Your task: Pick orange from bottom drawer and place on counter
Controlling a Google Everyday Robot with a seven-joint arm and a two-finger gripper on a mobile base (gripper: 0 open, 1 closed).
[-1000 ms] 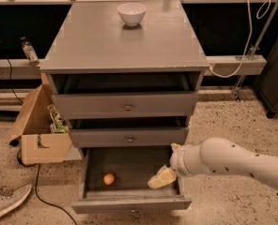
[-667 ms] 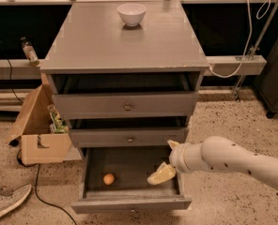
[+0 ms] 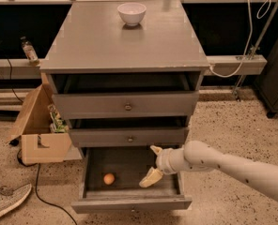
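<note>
at far left, on the speckled floor beside the cabinet, stands an open cardboard box (image 3: 38, 139); it is no part of the task. next to the right, the bottom drawer (image 3: 101, 203) is pulled well out, its dark plank floor exposed. the orange (image 3: 109, 178) lies on that floor in the left half, toward the front, clear of the walls and untouched. above centre, the counter (image 3: 125, 46) carries a white bowl (image 3: 132, 12) near its back edge, with bare surface in front of it. further right, inside the drawer's right half, hangs the gripper (image 3: 153, 164). it is released, jaws spread, one finger high under the middle drawer, the other low near the planks, nothing between them. the white arm (image 3: 223, 165) enters from the right edge.

governing relation: the orange lies to the left of the gripper in the view, about level with the lower finger, near but apart, with bare planks between. the fruit is round, so no long axis constrains the grip. judgement: the grasp is not yet made; the next move calls for low leftward travel within the drawer.
</note>
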